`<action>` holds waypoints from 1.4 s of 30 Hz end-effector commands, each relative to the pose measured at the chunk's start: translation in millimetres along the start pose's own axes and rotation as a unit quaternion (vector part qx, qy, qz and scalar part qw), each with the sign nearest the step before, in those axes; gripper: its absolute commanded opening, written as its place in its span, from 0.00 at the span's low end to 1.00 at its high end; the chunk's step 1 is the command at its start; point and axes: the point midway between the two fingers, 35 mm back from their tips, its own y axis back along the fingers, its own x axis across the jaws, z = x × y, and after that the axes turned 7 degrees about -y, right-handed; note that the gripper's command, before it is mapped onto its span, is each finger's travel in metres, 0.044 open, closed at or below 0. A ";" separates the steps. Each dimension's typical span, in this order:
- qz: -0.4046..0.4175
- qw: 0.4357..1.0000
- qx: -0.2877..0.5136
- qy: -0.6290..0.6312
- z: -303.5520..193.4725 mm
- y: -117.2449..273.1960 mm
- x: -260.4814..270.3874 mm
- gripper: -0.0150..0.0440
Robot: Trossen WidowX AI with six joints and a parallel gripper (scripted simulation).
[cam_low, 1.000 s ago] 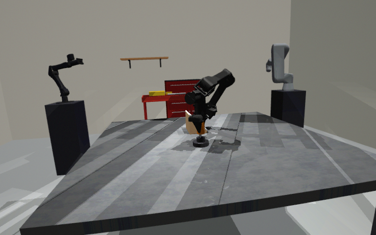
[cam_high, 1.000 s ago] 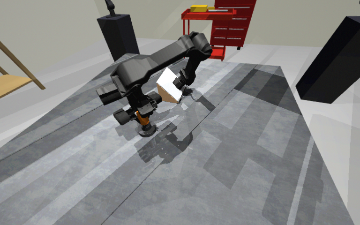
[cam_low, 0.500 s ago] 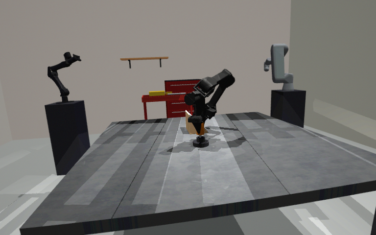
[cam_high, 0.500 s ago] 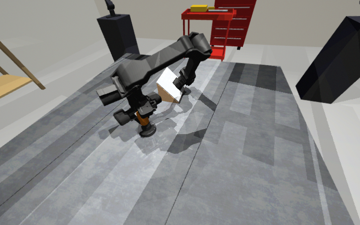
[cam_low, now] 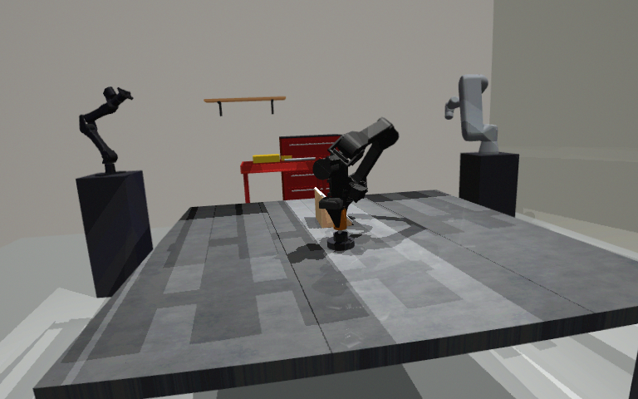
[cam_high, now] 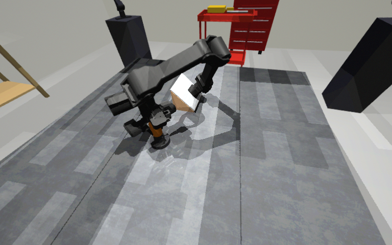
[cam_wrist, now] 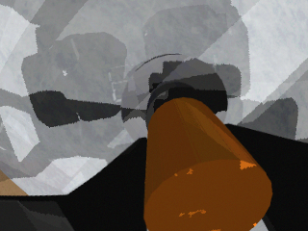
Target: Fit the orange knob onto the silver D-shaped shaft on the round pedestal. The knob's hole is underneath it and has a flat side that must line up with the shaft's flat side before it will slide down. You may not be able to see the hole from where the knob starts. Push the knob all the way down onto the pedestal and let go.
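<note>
The orange knob [cam_high: 156, 131] [cam_low: 341, 219] [cam_wrist: 207, 178] is held by its sides in my gripper [cam_high: 155, 125] [cam_low: 339, 216] [cam_wrist: 185, 139], which is shut on it. The knob looks close to upright in the exterior view and stands just over the raised middle of the dark round pedestal [cam_high: 162, 145] [cam_low: 341, 244] [cam_wrist: 132, 96]. The broad pedestal base shows below the knob. In the wrist view the knob's far end overlaps the pedestal's centre. The silver shaft cannot be made out, and the knob's hole and both flat sides are hidden.
A tilted mirror-like white panel [cam_high: 184, 90] with a tan side stands behind the pedestal, close to the arm. The grey table [cam_high: 260, 187] [cam_low: 225, 324] carries broad shadows. A red cart [cam_high: 222, 18] [cam_low: 263, 166] stands beyond the table.
</note>
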 end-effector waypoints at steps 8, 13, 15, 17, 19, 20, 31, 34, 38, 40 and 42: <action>-0.002 1.000 -0.002 -0.001 1.0 -8.8 0.0 0.25; -0.002 1.000 -0.002 -0.001 0.4 -14.3 -0.4 0.25; -0.002 1.000 -0.002 -0.001 0.2 -15.2 -0.5 0.25; 0.000 1.000 0.000 0.003 0.8 -13.7 0.2 0.25; 0.000 1.000 0.000 0.003 0.8 -13.7 0.2 0.25; 0.000 1.000 0.000 0.003 0.8 -13.7 0.2 0.25; 0.000 1.000 0.000 0.003 0.8 -13.7 0.2 0.65; 0.000 1.000 0.000 0.003 0.8 -13.7 0.2 0.79; 0.000 1.000 0.000 0.003 0.8 -13.7 0.2 0.97; 0.000 1.000 0.000 0.003 0.8 -13.7 0.2 1.00; 0.000 1.000 0.000 0.003 0.8 -13.7 0.2 1.00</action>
